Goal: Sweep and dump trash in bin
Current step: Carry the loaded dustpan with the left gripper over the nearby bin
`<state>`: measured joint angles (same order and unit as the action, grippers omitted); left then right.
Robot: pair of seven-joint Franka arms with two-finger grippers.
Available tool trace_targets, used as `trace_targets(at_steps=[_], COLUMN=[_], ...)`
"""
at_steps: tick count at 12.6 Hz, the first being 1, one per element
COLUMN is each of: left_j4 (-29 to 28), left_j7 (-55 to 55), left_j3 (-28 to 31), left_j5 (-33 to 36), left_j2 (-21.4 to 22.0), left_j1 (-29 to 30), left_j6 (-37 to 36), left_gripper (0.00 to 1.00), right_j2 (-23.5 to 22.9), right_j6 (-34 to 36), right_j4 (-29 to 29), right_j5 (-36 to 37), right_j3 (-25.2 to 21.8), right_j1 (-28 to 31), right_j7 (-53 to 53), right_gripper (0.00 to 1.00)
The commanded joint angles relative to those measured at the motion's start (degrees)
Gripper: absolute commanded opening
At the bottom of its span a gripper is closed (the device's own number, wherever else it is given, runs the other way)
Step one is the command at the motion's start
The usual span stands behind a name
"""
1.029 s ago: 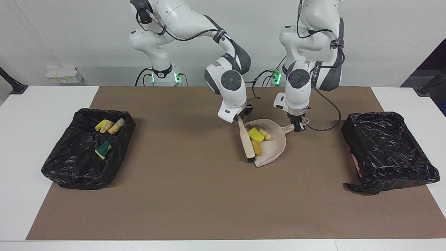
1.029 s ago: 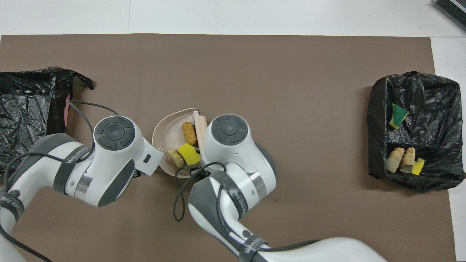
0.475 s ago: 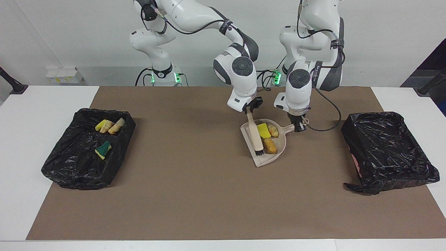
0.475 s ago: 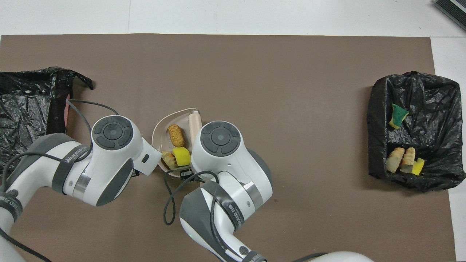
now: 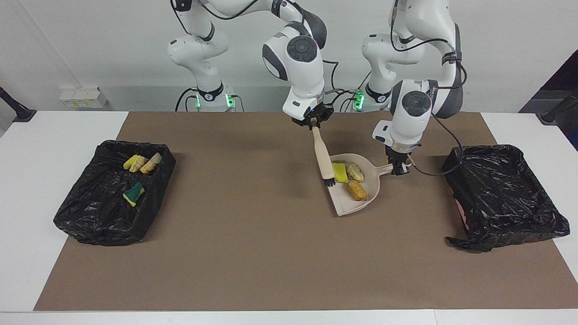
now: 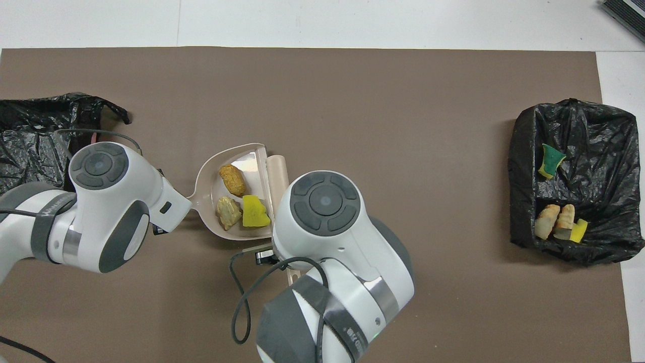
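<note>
arms bent over dustpan (image 5: 356, 198) (left (image 5: 399, 169), right (image 5: 313, 124) gripping handles).

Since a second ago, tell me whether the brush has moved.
Yes. The brush, in the right claw, lifted and drew toward the robots, away from the dustpan's lip.
</note>
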<state>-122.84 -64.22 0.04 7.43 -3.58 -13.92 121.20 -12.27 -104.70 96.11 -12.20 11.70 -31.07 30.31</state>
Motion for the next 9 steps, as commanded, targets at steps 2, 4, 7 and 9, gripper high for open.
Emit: trace_targets(at_steps=[2, 4, 7, 9], left_j4=[6.44, 13.38, 22.61, 28.59], left_j7=[-8.45, -13.45, -17.77, -22.25], left_j3=[-0.22, -0.22, -0.13, -0.13], left_j5=[-3.04, -3.82, -4.62, -4.62], left_j2=[0.95, 0.16, -2.82, -5.02], left_j1=[5.29, 8.81, 11.89, 14.43], left_j6=[-5.77, -12.01, -18.25, -22.91], left_gripper=[0.00, 0.00, 0.00, 0.00], right_j2=[3.64, 8.21, 10.95, 10.87], right_j6=[1.78, 0.30, -6.65, -7.18], right_j4=[4.24, 11.96, 19.46, 20.96], right_j5=[2.53, 2.44, 1.39, 1.56], right_j3=[0.34, 0.43, 0.70, 0.70], right_j1=[-2.49, -3.64, -7.75, -11.36], right_j7=[8.25, 10.91, 18.98, 24.16], right_gripper=[0.00, 0.00, 0.00, 0.00])
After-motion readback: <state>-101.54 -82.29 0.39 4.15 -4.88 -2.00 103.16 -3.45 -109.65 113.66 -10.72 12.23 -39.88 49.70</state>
